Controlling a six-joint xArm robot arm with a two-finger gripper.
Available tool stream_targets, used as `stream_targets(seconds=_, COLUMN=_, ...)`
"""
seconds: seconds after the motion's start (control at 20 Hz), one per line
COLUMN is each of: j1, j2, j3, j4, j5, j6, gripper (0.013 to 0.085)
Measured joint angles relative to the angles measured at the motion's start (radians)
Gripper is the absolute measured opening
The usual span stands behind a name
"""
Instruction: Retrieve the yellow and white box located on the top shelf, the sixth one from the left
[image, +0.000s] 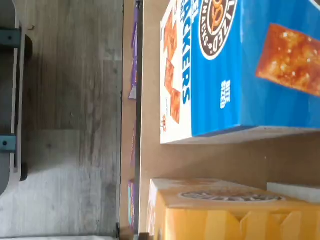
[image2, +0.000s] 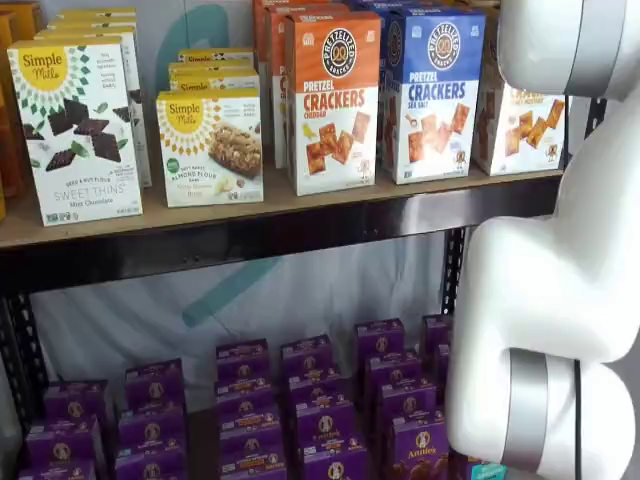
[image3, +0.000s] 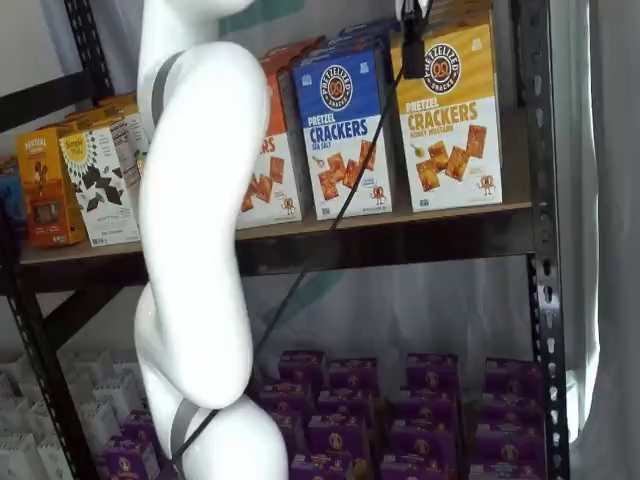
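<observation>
Shelving holds the yellow and white box (image3: 452, 115) upright at the right end of the top shelf (image3: 400, 245), just beside a blue box (image3: 343, 130). I see the gripper (image3: 412, 45) only as a dark finger before it; opening indeterminable.

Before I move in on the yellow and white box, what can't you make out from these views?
- hand: in a shelf view only a black part hangs at the top edge; open or shut cannot be told.
- yellow and white box: in a shelf view the arm covers part of it.
- Boxes behind it: hidden by the front row.
- top shelf: right end hidden by the arm.
</observation>
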Motion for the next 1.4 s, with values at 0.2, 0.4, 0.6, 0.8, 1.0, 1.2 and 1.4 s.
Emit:
stream_targets(seconds=0.2, j1=-0.002, j2=0.0, j3=0.001, j4=0.006, j5=-0.001, j6=0.001, gripper=0.065)
stream_targets(seconds=0.4, j1=-0.002, j2=0.003, j3=-0.004, j4=0.008, j5=0.005, j6=0.002, gripper=0.061)
stream_targets(seconds=0.6, j1=0.0, j2=0.003, j3=-0.006, j4=0.003, j5=0.01, j6=0.003, gripper=0.061)
stream_targets(seconds=0.8, j1=-0.005, j2=-0.003, j3=-0.001, j4=0.013, j5=0.017, j6=0.003, gripper=0.061)
stream_targets(seconds=1.0, j1=-0.011, j2=-0.028, j3=0.026, j4=0.024, j5=0.012, j6=0.002, gripper=0.061)
stream_targets(seconds=1.2, j1=-0.013, j2=-0.097, j3=0.113, j4=0.012, j5=-0.045, j6=-0.013, gripper=0.061)
stream_targets(seconds=1.4, j1=-0.026, j2=-0.169, j3=0.187, j4=0.008, j5=-0.058, j6=-0.03, gripper=0.061)
